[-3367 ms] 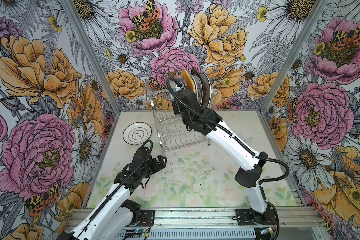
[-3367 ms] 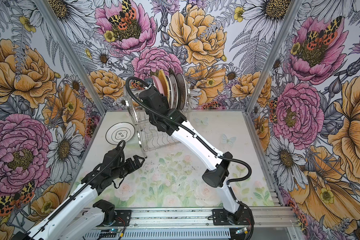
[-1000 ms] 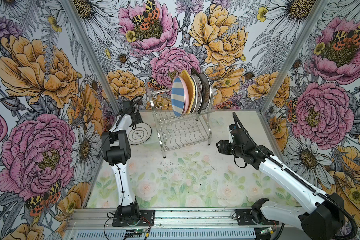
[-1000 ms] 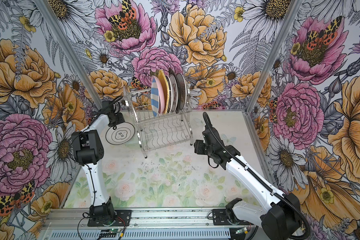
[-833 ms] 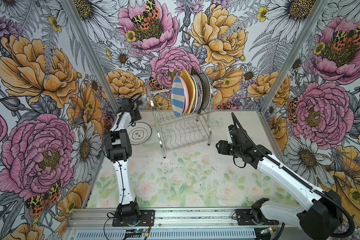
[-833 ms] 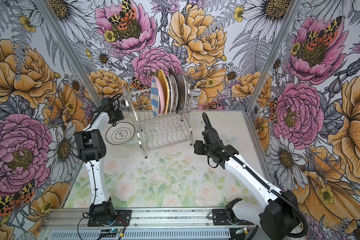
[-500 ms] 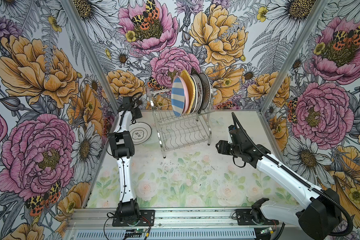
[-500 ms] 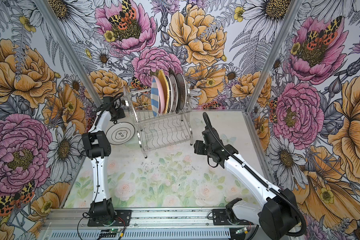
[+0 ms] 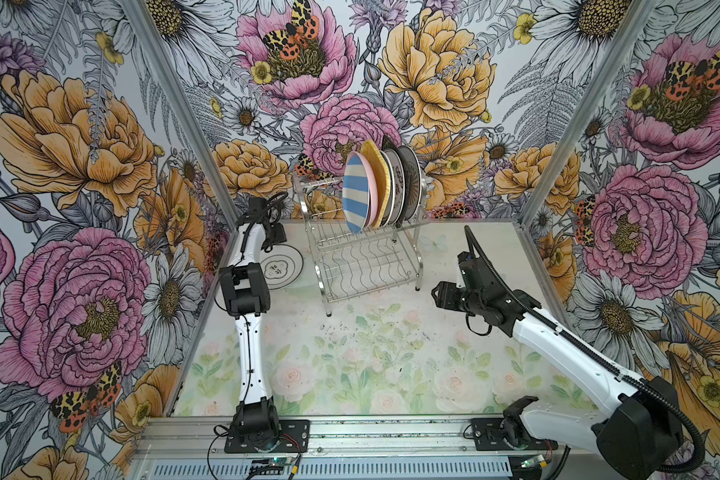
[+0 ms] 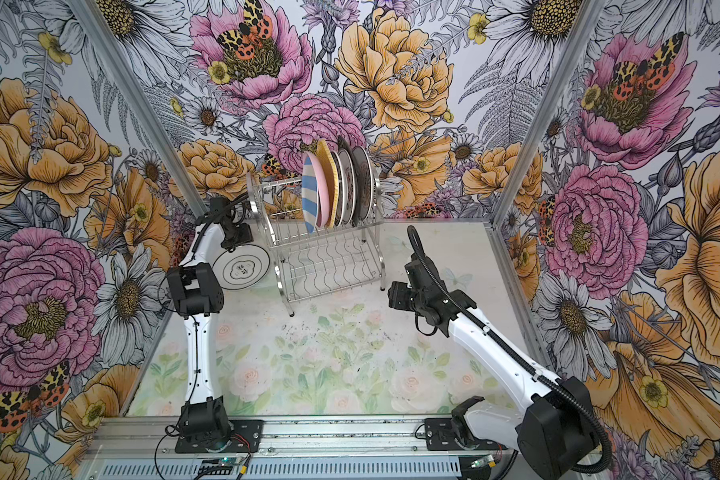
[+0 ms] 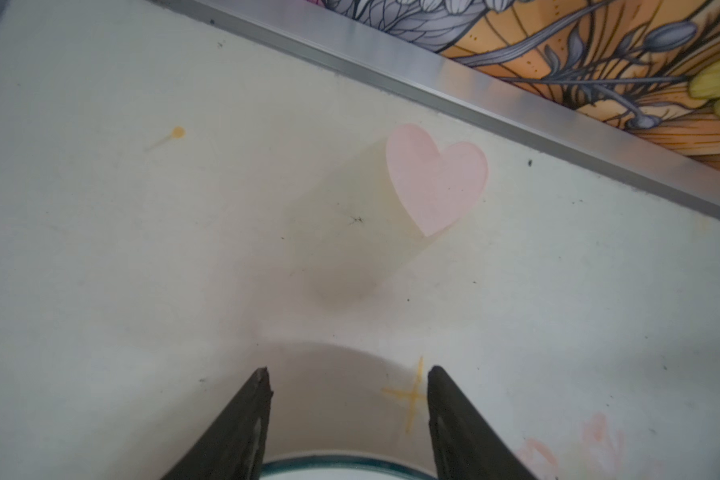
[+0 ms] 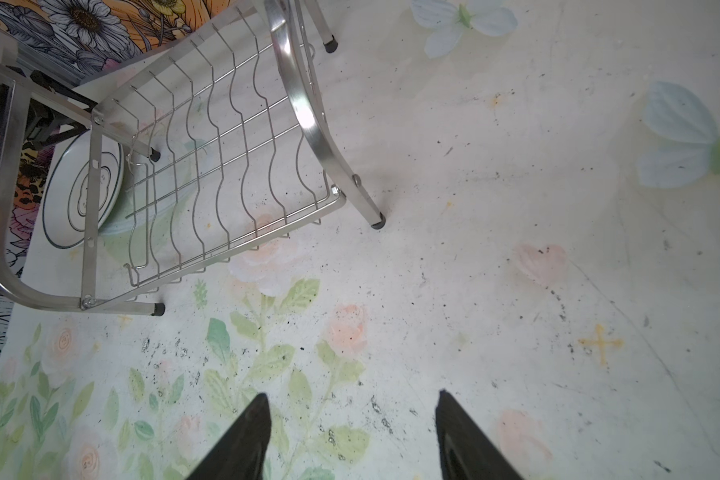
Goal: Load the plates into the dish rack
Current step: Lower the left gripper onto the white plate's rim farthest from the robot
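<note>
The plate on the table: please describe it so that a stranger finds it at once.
Find the steel dish rack at the back of the table. Just left of it one round plate lies flat. It is white with thin dark rings and a centre emblem, while the other plates stand on edge in the rack's upper tier.

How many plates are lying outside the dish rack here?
1: a white printed plate flat on the table, just left of the dish rack. The other plates stand in its upper tier; nothing else seems hidden.
</note>
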Controlling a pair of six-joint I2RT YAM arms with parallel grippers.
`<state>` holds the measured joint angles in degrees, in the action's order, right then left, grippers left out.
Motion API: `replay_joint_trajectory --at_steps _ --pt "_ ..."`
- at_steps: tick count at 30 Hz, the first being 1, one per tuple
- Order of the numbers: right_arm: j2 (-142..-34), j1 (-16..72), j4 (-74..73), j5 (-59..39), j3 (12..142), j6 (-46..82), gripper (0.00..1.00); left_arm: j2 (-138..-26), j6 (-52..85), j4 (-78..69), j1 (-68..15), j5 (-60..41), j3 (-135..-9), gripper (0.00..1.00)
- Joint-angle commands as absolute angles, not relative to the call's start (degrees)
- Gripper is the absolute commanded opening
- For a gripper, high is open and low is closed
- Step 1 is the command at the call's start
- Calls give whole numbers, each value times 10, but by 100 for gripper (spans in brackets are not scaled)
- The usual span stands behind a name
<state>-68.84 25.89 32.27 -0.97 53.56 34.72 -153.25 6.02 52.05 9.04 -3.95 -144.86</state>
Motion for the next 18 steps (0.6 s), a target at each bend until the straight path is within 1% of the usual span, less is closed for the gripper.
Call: replay_joint_trajectory --at_steps 1,10,18 --pt "-686 256 311 -17 536 351 64 -1523 47 537 91 -61 -1448 61" --pt "-668 255 311 -19 530 352 64 -1482 24 553 81 -73 -1399 62" --pt "-645 256 311 -21 517 357 65 -1419 6 554 70 -67 -1298 62"
